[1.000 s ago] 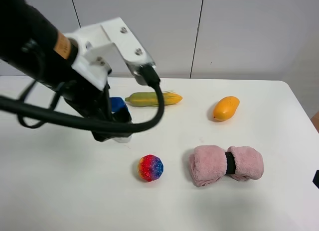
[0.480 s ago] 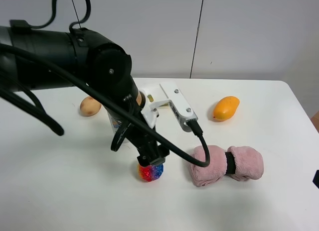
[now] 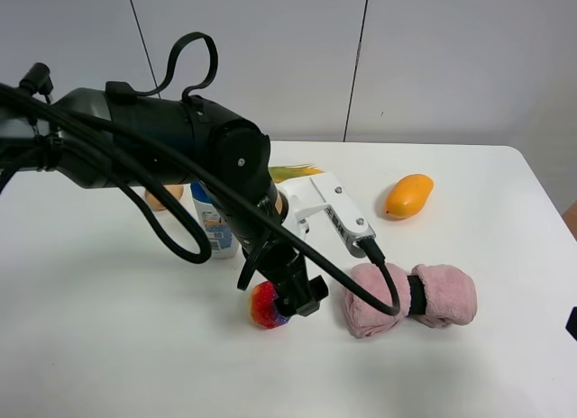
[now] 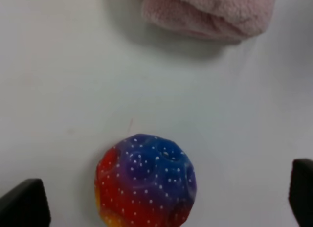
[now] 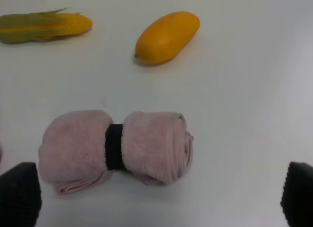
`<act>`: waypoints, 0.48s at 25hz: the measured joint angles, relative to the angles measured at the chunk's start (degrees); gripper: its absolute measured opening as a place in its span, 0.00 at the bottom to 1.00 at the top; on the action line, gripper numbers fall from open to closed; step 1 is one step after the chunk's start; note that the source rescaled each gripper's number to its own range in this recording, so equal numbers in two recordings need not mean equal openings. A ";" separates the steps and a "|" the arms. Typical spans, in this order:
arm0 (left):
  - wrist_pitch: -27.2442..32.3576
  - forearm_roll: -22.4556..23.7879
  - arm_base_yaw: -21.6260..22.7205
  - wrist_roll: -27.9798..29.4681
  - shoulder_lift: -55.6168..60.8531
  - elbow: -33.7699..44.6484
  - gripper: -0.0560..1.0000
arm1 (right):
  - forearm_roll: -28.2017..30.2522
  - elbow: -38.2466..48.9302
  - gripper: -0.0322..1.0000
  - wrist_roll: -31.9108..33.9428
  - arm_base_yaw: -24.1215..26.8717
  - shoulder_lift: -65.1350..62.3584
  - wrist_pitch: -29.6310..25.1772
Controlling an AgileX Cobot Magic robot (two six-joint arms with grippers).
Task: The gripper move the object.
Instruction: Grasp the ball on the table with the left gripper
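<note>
The left gripper (image 3: pixel 296 297) hangs directly over the ball (image 3: pixel 262 304), which sits on the white table (image 3: pixel 469 373) towards the near edge, close to the middle and just left of a rolled pink towel (image 3: pixel 410 296). In the left wrist view the jaws stand wide apart, with the ball on the tabletop between the two black fingertips (image 4: pixel 23 203). It lies closer to one than the other and touches neither. The ball is round, with no long axis to line up on, so the closing move seems to turn only on centring the jaws around it. The left arm reaches in from the left and across the middle, its bulky black forearm sloping down and its wrist pitched steeply at the table. A white bracket (image 3: pixel 338 211) and a looping cable stick out towards the towel. The right gripper (image 5: pixel 159 195) is well apart at the right edge, its jaws also spread and empty, facing the towel and a mango (image 3: pixel 408 195). A bottle (image 3: pixel 215 227) stands behind the left arm.
</note>
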State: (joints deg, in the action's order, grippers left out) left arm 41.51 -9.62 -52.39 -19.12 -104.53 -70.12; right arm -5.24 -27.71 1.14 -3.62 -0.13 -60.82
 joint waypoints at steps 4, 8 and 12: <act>-0.34 -0.38 0.06 0.00 -1.82 0.00 1.00 | 0.00 0.00 1.00 0.00 0.00 0.00 0.00; -0.42 -0.52 0.34 0.00 -3.98 0.00 1.00 | 0.00 0.00 1.00 0.00 0.00 0.00 0.00; -0.42 -0.70 1.10 0.00 -5.44 0.07 1.00 | 0.00 0.00 1.00 0.00 0.00 0.00 0.00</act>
State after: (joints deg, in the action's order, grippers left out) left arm 41.09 -10.32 -51.29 -19.12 -109.98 -70.05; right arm -5.24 -27.71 1.14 -3.62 -0.13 -60.82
